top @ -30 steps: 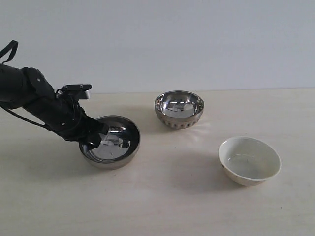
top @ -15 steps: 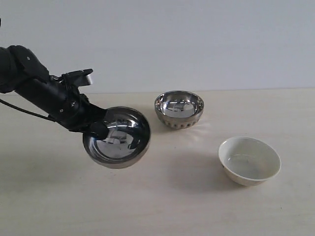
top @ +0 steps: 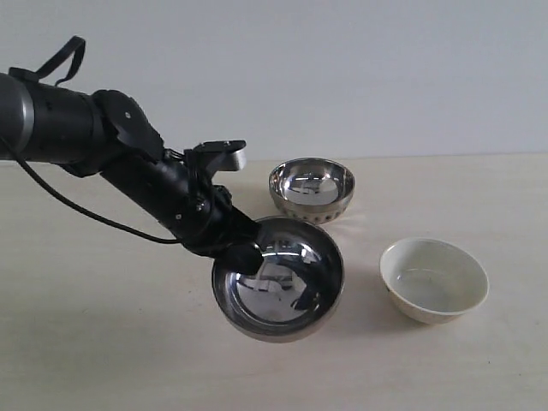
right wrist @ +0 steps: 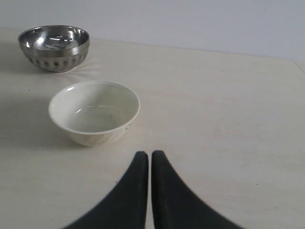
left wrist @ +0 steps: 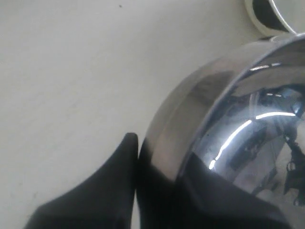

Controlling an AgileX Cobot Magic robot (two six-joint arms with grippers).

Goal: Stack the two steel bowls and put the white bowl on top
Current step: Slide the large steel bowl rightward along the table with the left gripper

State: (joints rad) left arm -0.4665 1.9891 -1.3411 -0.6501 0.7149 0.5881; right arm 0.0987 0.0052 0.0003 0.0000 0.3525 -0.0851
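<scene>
Left gripper pinches the smooth steel bowl by the rim, tilted, nearer than the dotted steel bowl and left of the white bowl. Just reflections inside all three. Its inner finger's visible. Right gripper is pressed together.

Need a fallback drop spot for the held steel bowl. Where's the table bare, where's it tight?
Bare: the wide stretch of table left of the smooth steel bowl in the left gripper; the back right corner beyond the dotted steel bowl and white bowl; the front strip. Tight: the middle, between the three bowls.
</scene>
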